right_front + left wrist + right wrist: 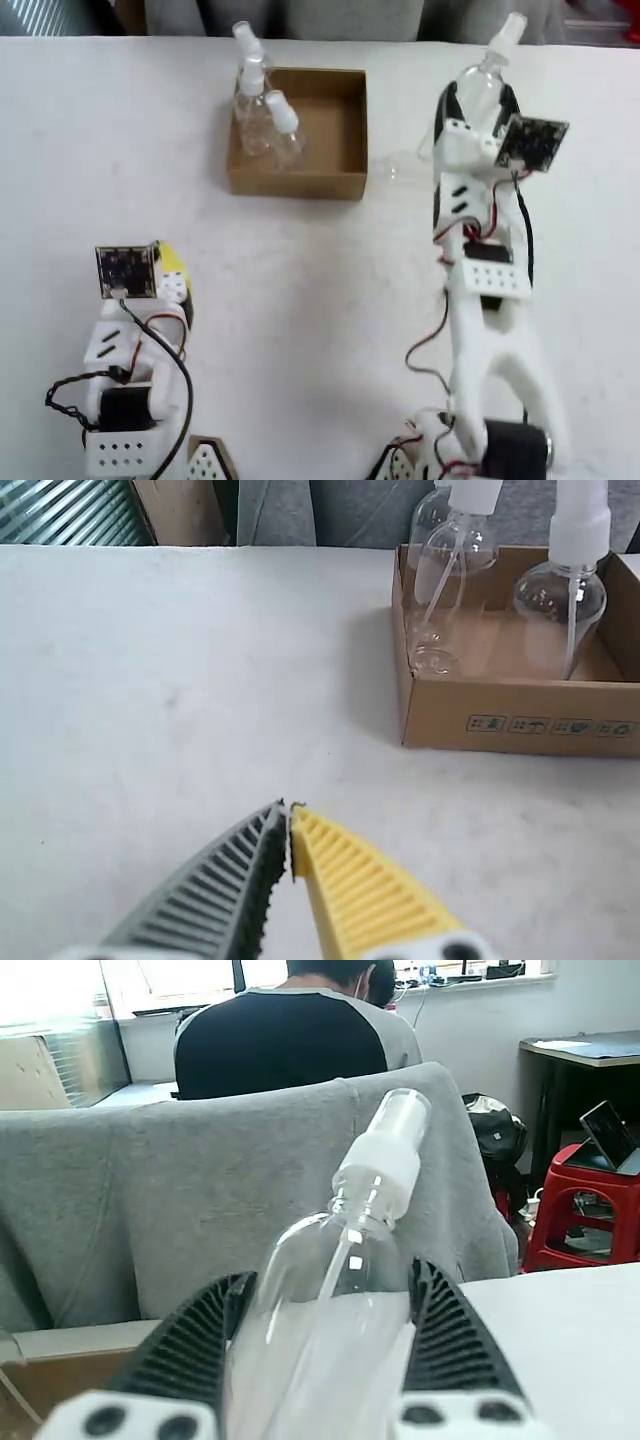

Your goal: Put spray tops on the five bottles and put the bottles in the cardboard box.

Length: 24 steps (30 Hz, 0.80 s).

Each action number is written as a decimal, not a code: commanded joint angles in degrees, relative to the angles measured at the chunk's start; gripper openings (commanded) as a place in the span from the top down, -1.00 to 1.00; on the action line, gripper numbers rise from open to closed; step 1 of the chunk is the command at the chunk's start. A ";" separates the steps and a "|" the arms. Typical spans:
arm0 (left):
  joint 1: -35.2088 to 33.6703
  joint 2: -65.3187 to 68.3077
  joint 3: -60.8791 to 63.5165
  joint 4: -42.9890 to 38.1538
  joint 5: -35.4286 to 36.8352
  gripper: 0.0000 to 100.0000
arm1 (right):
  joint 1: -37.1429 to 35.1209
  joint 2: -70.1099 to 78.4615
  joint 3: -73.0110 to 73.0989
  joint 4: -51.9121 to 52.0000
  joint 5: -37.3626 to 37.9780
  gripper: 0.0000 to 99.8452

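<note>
Three capped bottles stand in the cardboard box, upper centre; a fourth bottle, upper right, is clamped across its body by the right hand. The left hand, lower left, is clenched empty. Probably light, slick, thin-walled (crushable): grip the body gently.

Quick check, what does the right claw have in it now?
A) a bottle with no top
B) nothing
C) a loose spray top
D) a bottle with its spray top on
D: in the right wrist view the right claw grips a clear bottle on both sides, and a white spray top sits on the bottle's neck.
</note>
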 commanded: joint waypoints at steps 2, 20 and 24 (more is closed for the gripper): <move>0.48 -0.40 0.00 -1.23 -0.62 0.95 | 0.04 -12.18 9.76 -1.01 7.30 0.97; 0.48 -0.40 0.00 -1.14 -0.62 0.95 | -2.51 -40.40 21.63 57.01 23.91 0.96; 0.40 -0.40 0.00 -1.05 -0.62 0.95 | -3.82 -42.86 21.89 65.45 24.18 0.96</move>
